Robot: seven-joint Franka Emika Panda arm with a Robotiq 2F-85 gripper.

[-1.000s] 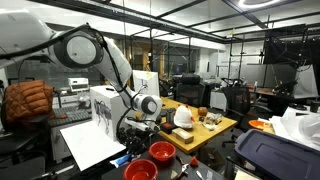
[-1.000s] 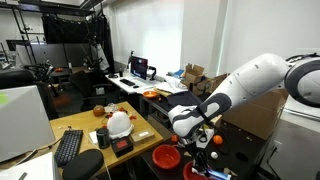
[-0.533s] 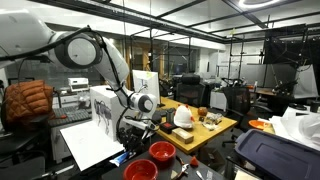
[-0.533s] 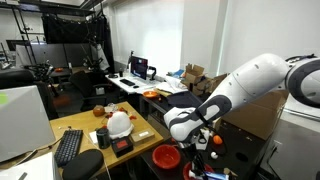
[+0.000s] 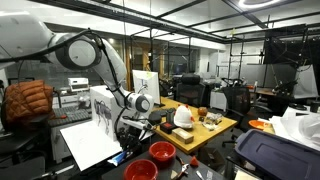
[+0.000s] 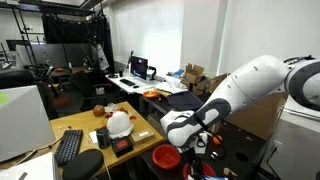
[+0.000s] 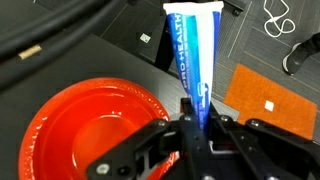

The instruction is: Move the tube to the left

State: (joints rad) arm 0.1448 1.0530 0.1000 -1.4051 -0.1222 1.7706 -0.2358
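In the wrist view the tube [image 7: 192, 50] runs from the jaws at 6 o'clock straight up towards 12 o'clock. It is slim and blue, with a paler streak down its middle and white lettering along its length. Its far end is a broad, flat white crimp, and the body narrows steadily towards the near end. That narrow end is pinched between the jaws, which are pressed together on it. Any colour at the tip is hidden by the grip.

The tube shows mostly against the floor, beyond the dark worktop's edge; whether it touches the surface cannot be told. At 8 o'clock from the tube, just beside the jaws, is a red bowl [image 7: 70, 125], its rim near the tube's lower part. At 4 o'clock lies an orange mat [image 7: 270, 90], apart from the tube. A white cable [image 7: 278, 18] is coiled at 2 o'clock, near the picture's edge.

In both exterior views the arm [image 5: 100, 55] [image 6: 250, 85] bends down to the worktop edge with its wrist low beside the red bowls [image 5: 162, 151] [image 6: 167, 157]. A second bowl [image 5: 140, 170] sits at 7 o'clock from the first. The tube is small but can be made out in these views.
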